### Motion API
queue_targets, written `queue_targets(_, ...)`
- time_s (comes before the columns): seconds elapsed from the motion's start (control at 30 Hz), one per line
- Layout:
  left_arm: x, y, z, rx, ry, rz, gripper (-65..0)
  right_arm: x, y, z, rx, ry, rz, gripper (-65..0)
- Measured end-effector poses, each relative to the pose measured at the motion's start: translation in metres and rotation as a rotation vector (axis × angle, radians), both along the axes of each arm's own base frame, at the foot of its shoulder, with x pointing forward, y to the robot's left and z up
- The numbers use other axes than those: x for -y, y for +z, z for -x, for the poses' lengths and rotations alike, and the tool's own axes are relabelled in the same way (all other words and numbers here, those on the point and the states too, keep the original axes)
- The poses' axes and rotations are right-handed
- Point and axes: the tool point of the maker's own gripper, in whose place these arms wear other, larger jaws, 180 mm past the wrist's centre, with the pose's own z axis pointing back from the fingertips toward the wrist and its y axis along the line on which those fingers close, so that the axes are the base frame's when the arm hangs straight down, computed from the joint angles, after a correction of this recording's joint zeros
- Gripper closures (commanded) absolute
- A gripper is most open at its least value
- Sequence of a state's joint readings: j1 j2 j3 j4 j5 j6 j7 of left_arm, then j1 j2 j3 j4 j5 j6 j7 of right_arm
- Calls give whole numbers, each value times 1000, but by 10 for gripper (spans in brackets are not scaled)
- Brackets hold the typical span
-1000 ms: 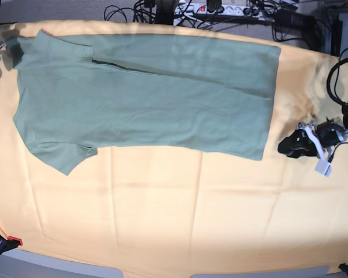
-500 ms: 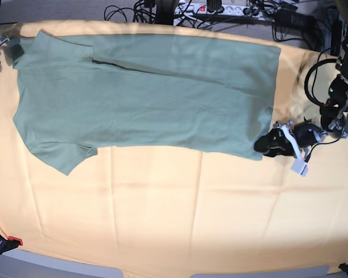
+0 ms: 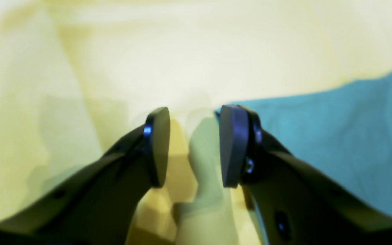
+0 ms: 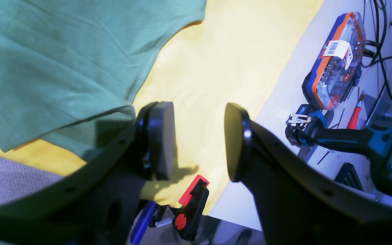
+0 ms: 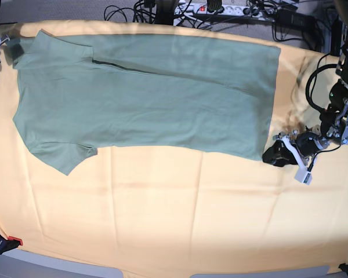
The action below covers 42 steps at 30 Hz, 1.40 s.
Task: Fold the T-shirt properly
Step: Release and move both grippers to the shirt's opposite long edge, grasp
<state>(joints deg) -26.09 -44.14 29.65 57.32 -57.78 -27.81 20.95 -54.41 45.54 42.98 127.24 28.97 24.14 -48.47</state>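
Note:
The sage-green T-shirt (image 5: pixel 145 92) lies flat across the far half of the yellow-orange cloth (image 5: pixel 174 214), collar end to the left and hem to the right. My left gripper (image 5: pixel 276 155) is open and low, just right of the shirt's near hem corner. In the left wrist view the left gripper (image 3: pixel 194 149) has one finger (image 3: pixel 233 146) at the edge of the shirt (image 3: pixel 335 136). My right gripper (image 5: pixel 1 45) is at the far left by the sleeve. In the right wrist view the right gripper (image 4: pixel 199 141) is open and empty beside the shirt's edge (image 4: pixel 46 68).
Cables and a power strip (image 5: pixel 220 8) lie behind the table. A cordless drill (image 4: pixel 369 146), a bit case (image 4: pixel 339 58) and a red clamp (image 4: pixel 191 200) sit off the cloth's left edge. Another red clamp (image 5: pixel 11 240) grips the near left corner.
My left gripper has moved left across the cloth to the shirt's near hem corner and sits lower. The shirt and my right gripper have stayed in place.

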Motion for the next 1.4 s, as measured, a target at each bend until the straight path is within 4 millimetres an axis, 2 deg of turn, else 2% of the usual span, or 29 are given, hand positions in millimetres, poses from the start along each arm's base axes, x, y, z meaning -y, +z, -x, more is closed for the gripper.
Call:
queue_targets(0.17, 12, -1, -3, 5, -8, 18, -261, 0, 0, 0, 2, 1, -1, -268)
queue_targets(0.23, 24, -2, -1, 0, -43, 37, -261, -1, 0, -1, 5, 4, -3, -268)
queue_targets(0.4, 59, -7, 18, -49, -203, 85, -261, -1, 0, -1, 5, 4, -3, -268)
queue_targets(0.57, 62, -7, 24, -63, -245, 84, -257, -5, 3, -5, 29, 22, -18, -268)
queue_targets(0.67, 62, -6, 21, -63, -253, 68, -180, -9, 6, -10, 65, 38, -37, -268)
queue_targets(0.77, 59, -4, 17, -60, -256, 43, -21, -10, 10, -15, 125, 9, -65, -268)
queue_targets(0.83, 55, -4, 13, -59, -224, 35, 0, -13, 12, -17, 178, -19, -104, -268)
queue_targets(0.97, 50, -3, 1, -57, -149, 22, 0, -21, 17, -35, 300, -59, -244, -268)
queue_targets(1.13, 49, -5, 0, -59, -139, 23, 0, 2, 29, -71, 507, -159, -357, -283)
queue_targets(1.27, 49, -5, 0, -59, -139, 23, 0, 19, 11, -94, 549, -237, -533, -353)
queue_targets(1.4, 50, -4, 1, -58, -145, 25, 0, 31, -22, -114, 498, -331, -706, -358)
